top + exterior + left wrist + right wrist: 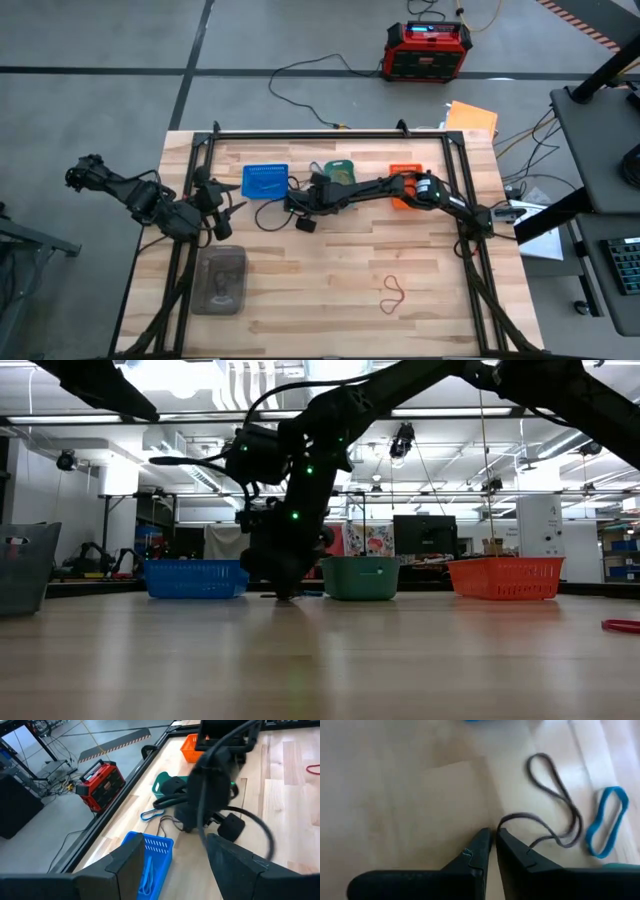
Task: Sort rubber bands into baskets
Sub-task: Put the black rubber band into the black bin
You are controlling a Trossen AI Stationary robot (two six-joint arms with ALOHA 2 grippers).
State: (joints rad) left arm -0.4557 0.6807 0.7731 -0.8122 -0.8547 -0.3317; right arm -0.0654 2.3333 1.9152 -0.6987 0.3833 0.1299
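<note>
A: At the table's left edge, the left gripper (222, 208) waits with its fingers spread apart and nothing between them, just beside the clear grey plastic container (221, 280). Next along the back sits the blue perforated plastic basket (265, 180), with a blue loop already showing inside it in the left wrist view.

B: And the right gripper (493, 836)?

A: It reaches across to the bare wood between the blue basket and the teal perforated plastic basket (338, 171). Its fingers are pressed together at the tips, pinching one end of a thin grey twisted rubber band (555, 800), I judge. The rest of that loop lies flat on the wood, and a blue rubber band (605, 821) lies just beside it.

B: So how should the lift go?

A: Rise straight and slowly, so the thin loop doesn't slip out or snag its blue neighbour. I can't tell which basket takes grey; the orange perforated plastic basket (403, 177) stands farther right.

B: Anything else left?

A: A red rubber band (393, 295) lies well apart, toward the front right of the table.
</note>
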